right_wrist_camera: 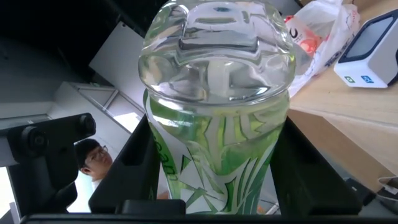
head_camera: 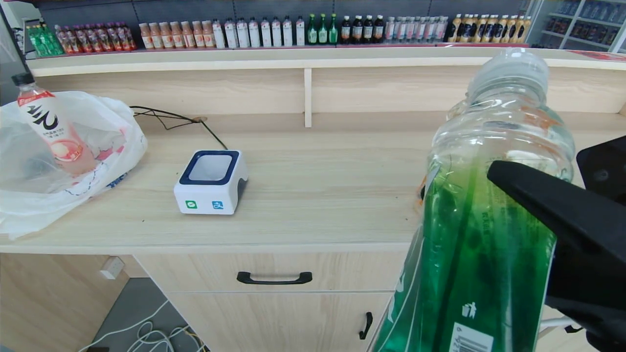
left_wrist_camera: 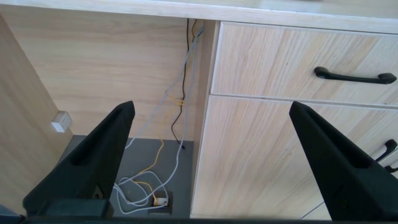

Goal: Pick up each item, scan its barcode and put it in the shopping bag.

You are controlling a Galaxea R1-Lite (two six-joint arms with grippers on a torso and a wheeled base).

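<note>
Green bottle (head_camera: 484,244) squeezed in right gripper (right_wrist_camera: 217,174): probably slick, squashy, best held mid-label. Scanner (head_camera: 211,182) at 9 o'clock. Left gripper (left_wrist_camera: 211,107) gapes, empty.

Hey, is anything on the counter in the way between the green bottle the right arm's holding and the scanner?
Nothing visible. Bare counter lies between the green bottle and the scanner; the shopping bag sits beyond the scanner, farther left.

Cropped items
Base of green bottle (head_camera: 469,254) and barcode (head_camera: 472,342) cut by bottom edge; shopping bag (head_camera: 117,132) cropped at left edge.
</note>
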